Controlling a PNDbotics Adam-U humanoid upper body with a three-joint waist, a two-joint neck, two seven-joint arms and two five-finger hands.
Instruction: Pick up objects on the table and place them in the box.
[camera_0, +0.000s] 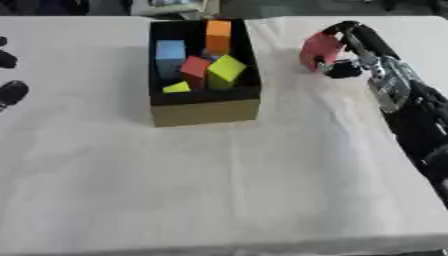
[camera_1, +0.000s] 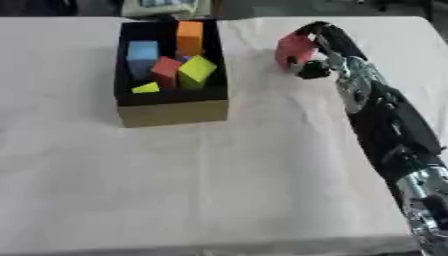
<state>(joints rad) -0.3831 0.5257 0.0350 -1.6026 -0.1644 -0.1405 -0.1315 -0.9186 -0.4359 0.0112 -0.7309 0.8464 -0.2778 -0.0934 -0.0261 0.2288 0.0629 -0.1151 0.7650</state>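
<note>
Evidently the sorting is close to finished. The box (camera_0: 203, 111), a dark-lined cardboard one standing on the white-covered table (camera_0: 219, 190), already holds a cluster of coloured blocks: an orange block (camera_0: 218, 36) at its far end, a light blue block (camera_0: 170, 55) to that one's left, a red block (camera_0: 194, 70) and a yellow-green block (camera_0: 226, 70) side by side in the middle, and a small yellow piece (camera_0: 178, 88) nearest the front wall. One item is outside it. To the right of the box, the robot's right hand (camera_1: 317, 52) has its fingers and thumb curled around a red block (camera_1: 293, 49) (whether it is lifted clear of the cloth or touching it I cannot tell). What I judge to be left is carrying that block leftward over the box's right wall and releasing it inside. No other loose objects show on the cloth around the box. The left hand (camera_0: 10, 91) shows only as dark shapes far to the left of the box, and its fingers cannot be made out.
</note>
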